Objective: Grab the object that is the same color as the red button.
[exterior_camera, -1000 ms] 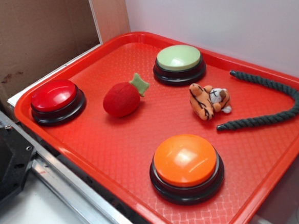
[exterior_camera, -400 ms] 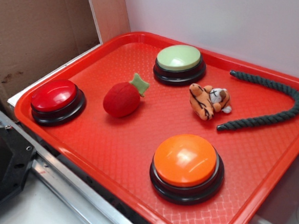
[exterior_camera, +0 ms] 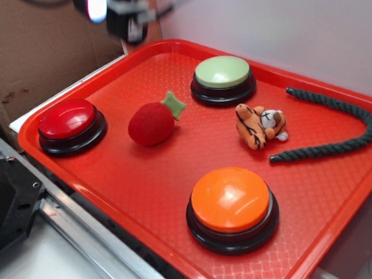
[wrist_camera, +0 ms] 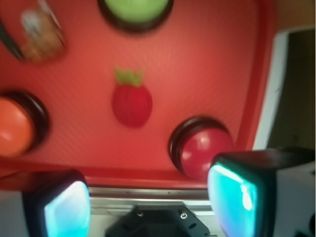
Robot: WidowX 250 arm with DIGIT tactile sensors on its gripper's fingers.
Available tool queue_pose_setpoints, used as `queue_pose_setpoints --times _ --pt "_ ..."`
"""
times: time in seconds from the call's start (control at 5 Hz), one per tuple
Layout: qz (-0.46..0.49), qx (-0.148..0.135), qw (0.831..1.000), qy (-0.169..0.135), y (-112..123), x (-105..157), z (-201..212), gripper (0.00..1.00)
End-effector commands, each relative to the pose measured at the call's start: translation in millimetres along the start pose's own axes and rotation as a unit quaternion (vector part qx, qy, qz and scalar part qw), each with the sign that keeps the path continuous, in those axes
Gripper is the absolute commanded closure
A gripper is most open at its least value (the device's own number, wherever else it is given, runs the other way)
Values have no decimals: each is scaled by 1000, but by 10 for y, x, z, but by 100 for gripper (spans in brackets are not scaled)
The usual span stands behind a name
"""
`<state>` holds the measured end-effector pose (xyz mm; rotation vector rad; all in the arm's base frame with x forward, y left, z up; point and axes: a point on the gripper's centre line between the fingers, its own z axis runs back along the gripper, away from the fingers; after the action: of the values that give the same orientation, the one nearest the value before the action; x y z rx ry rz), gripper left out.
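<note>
The red plush strawberry (exterior_camera: 152, 124) with a pale green leaf lies on the red tray (exterior_camera: 132, 174), left of centre; it also shows in the wrist view (wrist_camera: 131, 102). The red button (exterior_camera: 67, 119) on its black base sits at the tray's left edge, and it appears in the wrist view (wrist_camera: 203, 150) too. My gripper (exterior_camera: 118, 10) hangs high above the tray's far left corner, well away from the strawberry. In the wrist view my gripper (wrist_camera: 148, 205) is open and empty, with its glowing pads (wrist_camera: 66, 210) wide apart.
A pale green button (exterior_camera: 222, 73) sits at the back, an orange button (exterior_camera: 231, 200) at the front. An orange tiger plush (exterior_camera: 258, 127) and a dark rope (exterior_camera: 340, 128) lie on the right. A cardboard wall (exterior_camera: 46, 34) stands at left, a metal rail (exterior_camera: 90, 235) in front.
My gripper has come into the exterior view at the top left; it was out of view before. The things on the tray have not moved.
</note>
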<state>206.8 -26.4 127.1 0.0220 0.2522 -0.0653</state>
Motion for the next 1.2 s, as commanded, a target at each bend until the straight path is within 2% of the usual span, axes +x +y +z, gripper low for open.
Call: queue_pose_setpoints --times 0.0,0.2,0.4,0.6,0.8,1.0 --pt "-15 -23 1000 10 65 165 -536 0" --pt "-29 -27 999 8 82 367 -649 0" --pt "-31 -29 999 25 146 439 -788 0" --pt "-53 -35 996 55 78 492 -1021 0" --pt "-62 -42 996 50 -21 469 -1005 0" --pt "-62 -44 995 65 -53 465 -1095 0"
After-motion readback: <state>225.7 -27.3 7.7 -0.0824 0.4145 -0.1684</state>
